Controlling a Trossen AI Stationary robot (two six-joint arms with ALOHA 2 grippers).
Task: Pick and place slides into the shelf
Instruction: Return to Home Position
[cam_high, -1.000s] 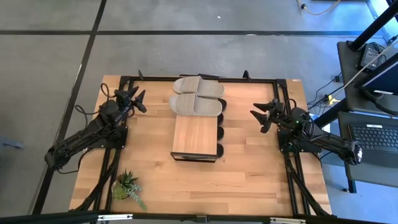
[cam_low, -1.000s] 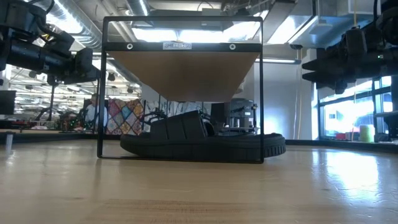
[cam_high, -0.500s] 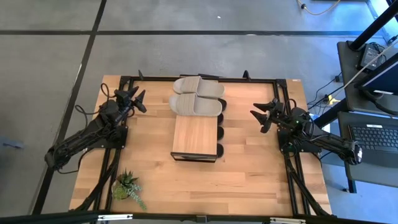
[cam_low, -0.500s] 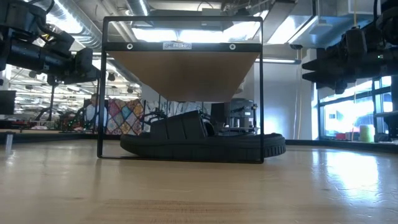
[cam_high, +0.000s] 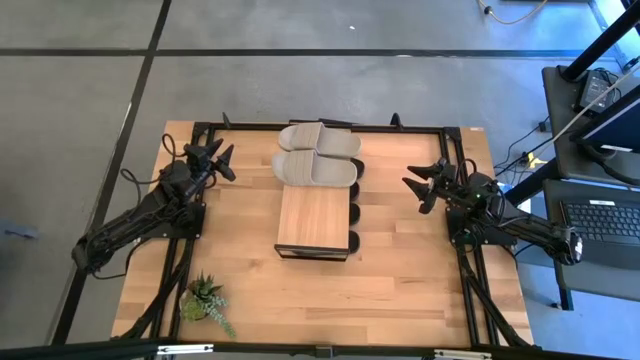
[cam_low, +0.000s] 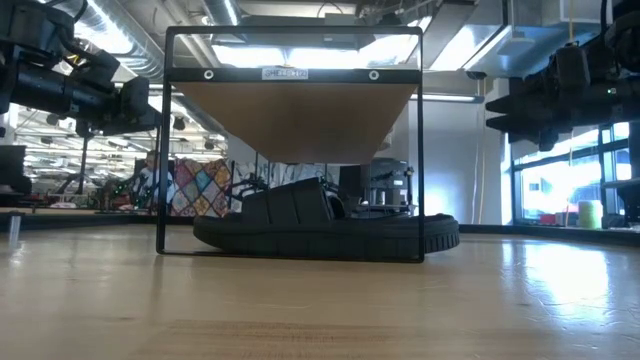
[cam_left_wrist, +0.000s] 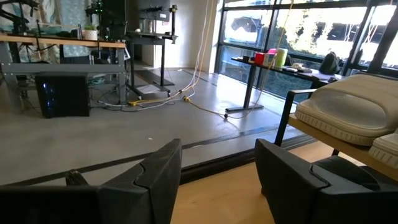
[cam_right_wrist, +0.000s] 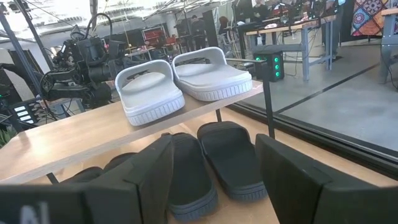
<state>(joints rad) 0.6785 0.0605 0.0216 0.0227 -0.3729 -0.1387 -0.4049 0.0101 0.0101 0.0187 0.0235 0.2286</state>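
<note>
The shelf (cam_high: 313, 215) stands mid-table, a light wood plank on a dark frame. Two beige slides (cam_high: 318, 140) (cam_high: 315, 168) rest side by side, soles down, on the far end of its top, also seen in the right wrist view (cam_right_wrist: 149, 90) (cam_right_wrist: 211, 73). Black slides (cam_right_wrist: 230, 155) (cam_right_wrist: 186, 168) lie soles down on the table beneath the plank; the low view shows one (cam_low: 320, 225). My left gripper (cam_high: 215, 155) hovers open at the table's far left. My right gripper (cam_high: 425, 185) hovers open at the right of the shelf. Both hold nothing.
A small green potted plant (cam_high: 205, 298) stands near the table's front left. A dark metal frame (cam_high: 330, 125) runs around the work area. Bare wood tabletop (cam_high: 330, 300) lies in front of the shelf. A desk with a laptop (cam_high: 600, 220) stands off the right edge.
</note>
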